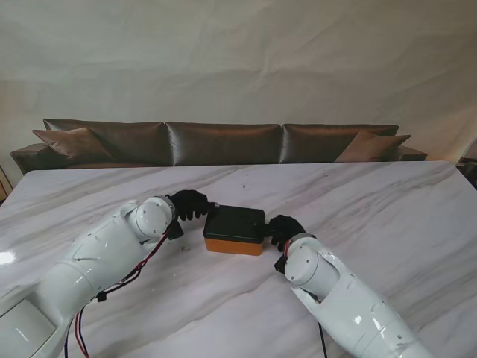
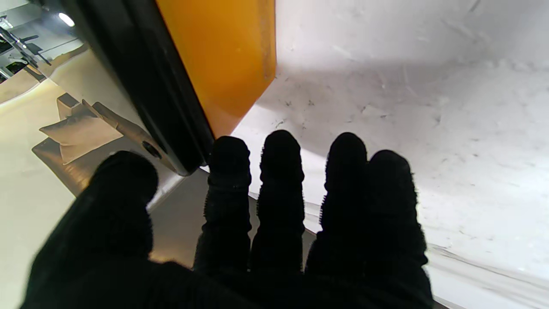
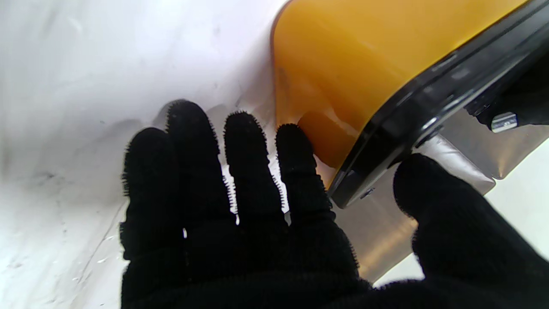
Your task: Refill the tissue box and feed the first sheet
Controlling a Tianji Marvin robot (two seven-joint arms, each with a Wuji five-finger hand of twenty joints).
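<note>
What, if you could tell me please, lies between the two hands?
The tissue box, orange with a black lid, lies between the left hand and right hand; the stand view shows it.

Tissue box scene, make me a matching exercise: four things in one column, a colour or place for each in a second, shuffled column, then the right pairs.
Things:
1. tissue box lid
2. tissue box base
3. left hand
4. right hand

Colour or place:
A. orange
B. at the box's right end
C. glossy black
D. at the box's left end

Pairs: 1-C, 2-A, 3-D, 4-B
</note>
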